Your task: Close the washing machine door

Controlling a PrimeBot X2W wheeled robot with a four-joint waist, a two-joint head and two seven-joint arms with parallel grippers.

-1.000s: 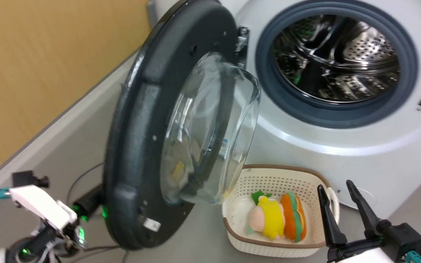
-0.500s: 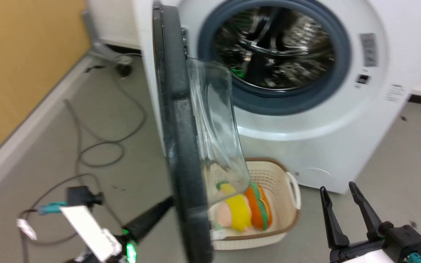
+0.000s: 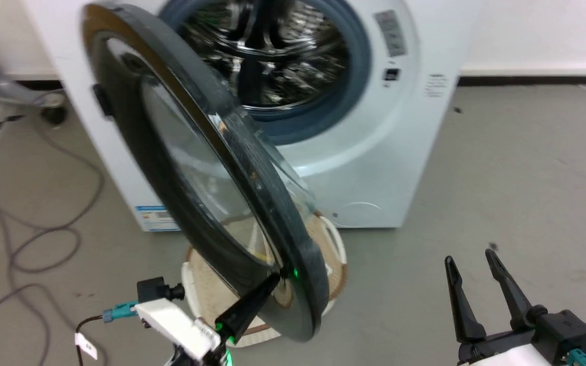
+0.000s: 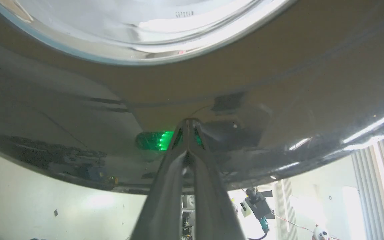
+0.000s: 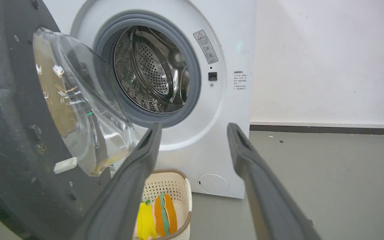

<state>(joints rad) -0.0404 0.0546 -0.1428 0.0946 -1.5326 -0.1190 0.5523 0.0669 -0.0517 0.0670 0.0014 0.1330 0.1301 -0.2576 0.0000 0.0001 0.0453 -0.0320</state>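
The washing machine (image 3: 374, 168) is a white front-loader with its steel drum (image 3: 267, 56) exposed. Its door (image 3: 272, 203), a big black disc, stands half swung, glossy outer face towards me. My left gripper (image 3: 275, 278) is shut, tips touching the door's outer face near its lower rim; the left wrist view shows the left gripper (image 4: 188, 121) pressed to the dark door (image 4: 212, 83). Low at the right my right gripper (image 3: 471, 256) is open and holds nothing. In the right wrist view the right gripper (image 5: 195, 126) faces the machine (image 5: 225, 133), with the door's inner side (image 5: 8, 133) and glass bowl (image 5: 78, 110) at left.
A white basket (image 3: 341, 254) with plush toys (image 5: 158, 213) sits on the floor under the door, right in front of the machine. Grey cables (image 3: 28, 239) loop on the floor at left. Bare grey floor (image 3: 501, 178) spreads to the right, up to a white wall.
The door has swung towards the machine: first its inner side showed, then its edge, now its outer face. My left gripper followed, against it. The head camera turned too. The right gripper moved too.
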